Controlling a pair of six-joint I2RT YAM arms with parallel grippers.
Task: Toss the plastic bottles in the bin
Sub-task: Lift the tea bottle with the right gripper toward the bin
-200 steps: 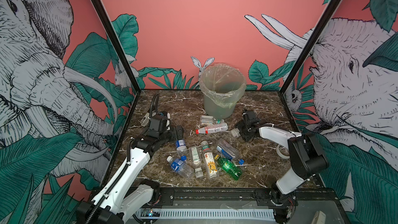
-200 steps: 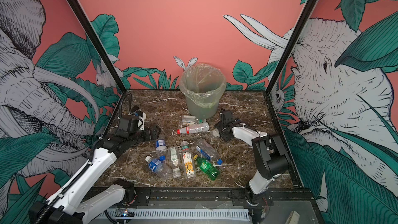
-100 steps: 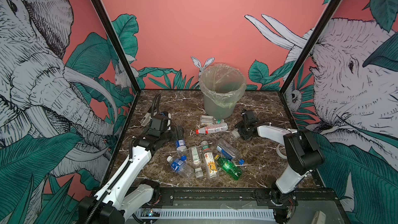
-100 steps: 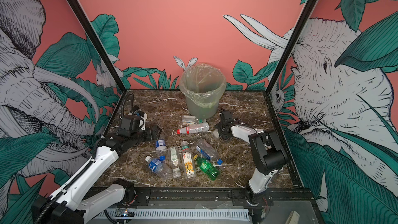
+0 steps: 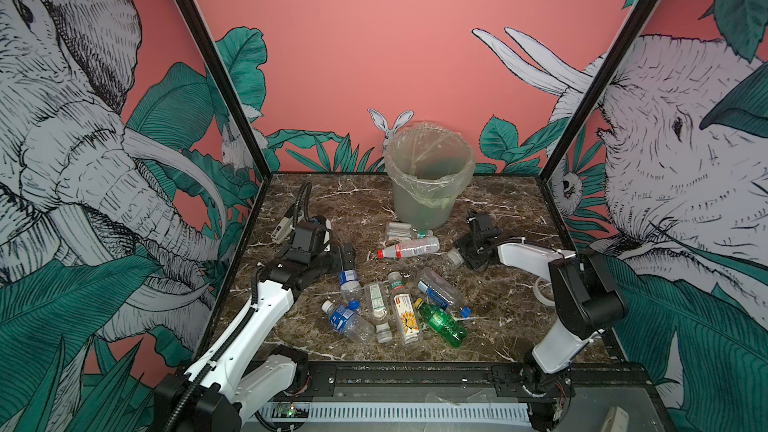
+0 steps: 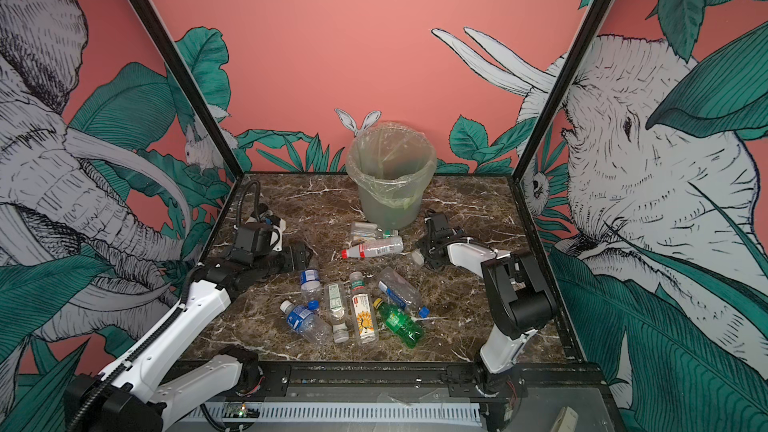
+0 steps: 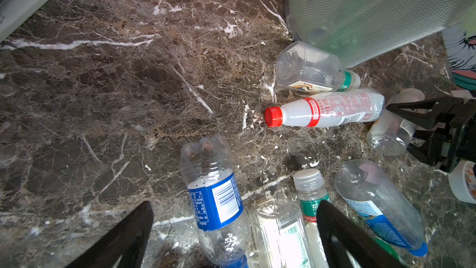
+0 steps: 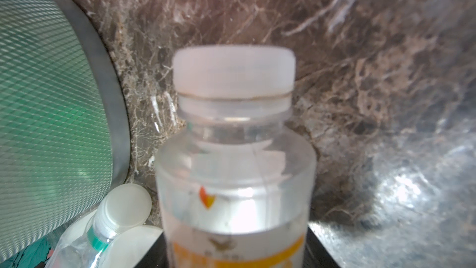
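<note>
Beside the foot of the bin [image 5: 419, 205], a small bottle [image 8: 234, 176] sits between the jaws of the right gripper [image 5: 465, 257], which press on both its sides. A good lift rises straight, clearing neighbouring bottles [image 5: 409, 248] and the rim [image 5: 432, 191] before release. Bottle: clear, white-capped, orange-labelled. The left gripper [image 7: 234, 203] gapes wide, empty, above a blue-labelled bottle [image 7: 213, 197].

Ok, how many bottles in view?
9 bottles: two by the bin, one in right claw, six clustered in front. Some may be hidden in the bin.
</note>
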